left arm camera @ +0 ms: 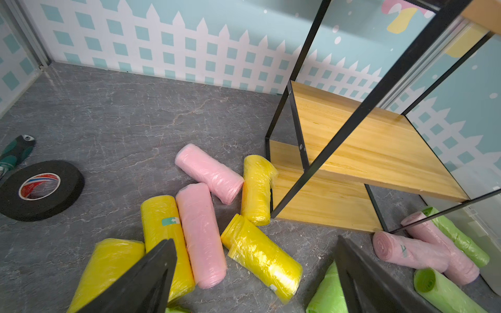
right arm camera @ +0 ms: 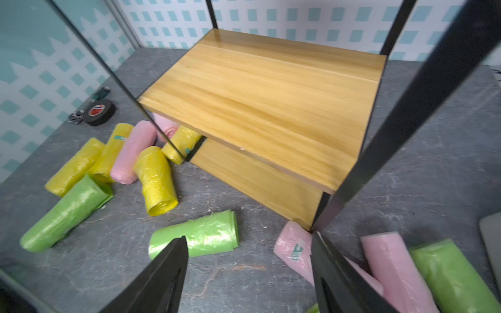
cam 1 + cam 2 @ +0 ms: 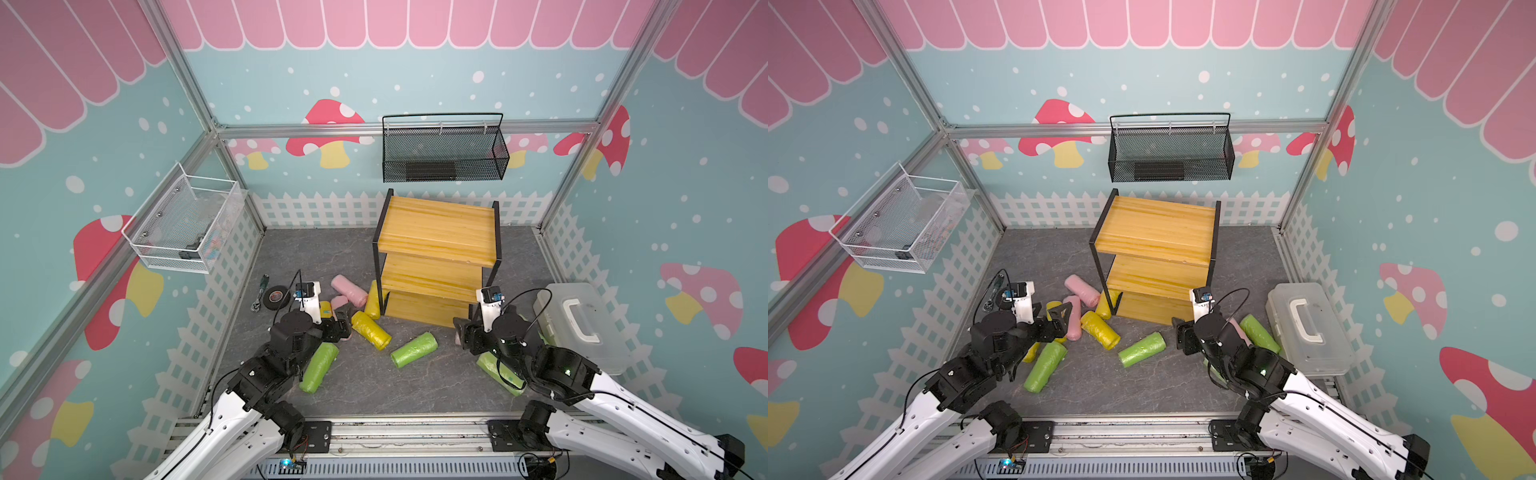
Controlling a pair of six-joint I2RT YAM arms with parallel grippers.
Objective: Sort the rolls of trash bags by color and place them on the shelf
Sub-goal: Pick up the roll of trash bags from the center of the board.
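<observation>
Grey floor lies open just before the shelf, around one green roll.

The rolls of trash bags are thin plastic film, glossy and crinkled, with highlights along the wrinkles. The shelf has light wooden boards, smooth with a soft satin sheen and visible grain, in a frame of thin matt black metal. The tabletop looks like matt grey stone with fine pale veins. The tape roll is matt black and cloth-like around a glossy printed core. My left end effector has fingers of matt black plastic. The black basket is fine metal mesh, and the white basket is painted wire mesh. The storage box is smooth translucent plastic.
</observation>
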